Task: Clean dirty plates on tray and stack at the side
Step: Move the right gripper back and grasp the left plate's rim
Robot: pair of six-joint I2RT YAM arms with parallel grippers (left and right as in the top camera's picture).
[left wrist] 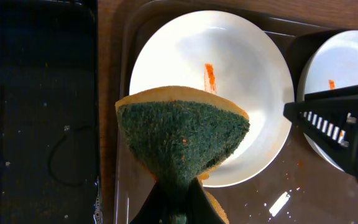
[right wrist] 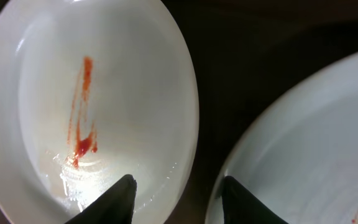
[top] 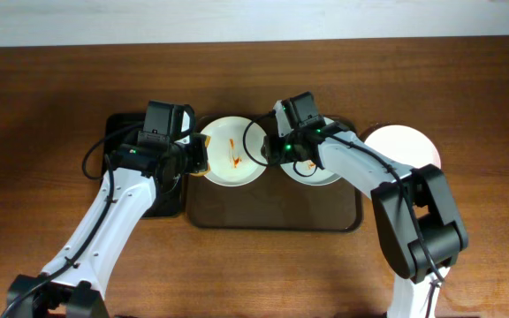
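Overhead, wooden table (top: 42, 132) carries the brown tray (top: 272, 218); left pincer (left wrist: 176, 200) clamps a sponge (left wrist: 182, 134), right pincer (right wrist: 176, 199) spread above plates (top: 232, 152).

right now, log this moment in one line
left gripper: shut on sponge at left plate rim | right gripper: open, between left plate and middle plate | third plate: off tray

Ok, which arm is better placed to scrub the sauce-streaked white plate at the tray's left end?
Left. The left end effector is shut on the green-faced yellow sponge, held over that round white plate at its rim. The right end effector is open and empty, just beside that plate.
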